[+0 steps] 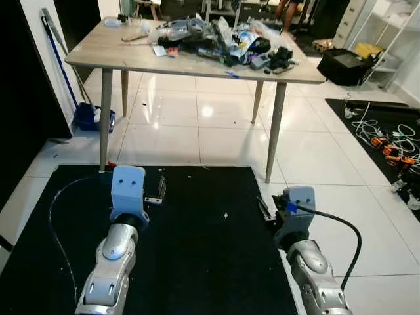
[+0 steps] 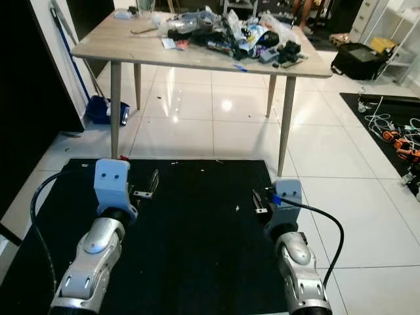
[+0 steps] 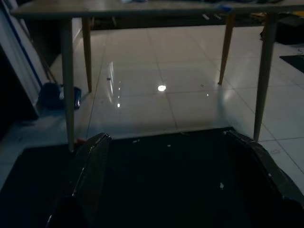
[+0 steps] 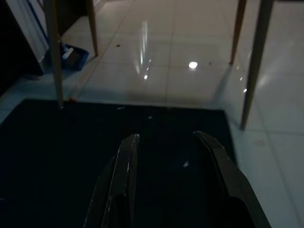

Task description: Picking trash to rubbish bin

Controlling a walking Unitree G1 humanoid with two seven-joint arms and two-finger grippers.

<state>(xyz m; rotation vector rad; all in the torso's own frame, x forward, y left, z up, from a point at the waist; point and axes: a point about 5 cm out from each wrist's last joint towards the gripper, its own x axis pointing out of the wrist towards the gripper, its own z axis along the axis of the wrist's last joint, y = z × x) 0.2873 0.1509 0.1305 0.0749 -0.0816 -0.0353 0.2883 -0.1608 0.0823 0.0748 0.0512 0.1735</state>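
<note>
Glossy white tile floor (image 1: 197, 125), black mat (image 1: 197, 262), cluttered wooden table (image 1: 111, 49).

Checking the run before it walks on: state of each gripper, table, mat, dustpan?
left gripper: open, empty, held low over the mat
right gripper: open, empty, held low over the mat
black mat: flat on the floor, small white specks on it
table: upright, top piled with clutter across the middle and right side
blue dustpan: on the floor by the table's left leg
</note>
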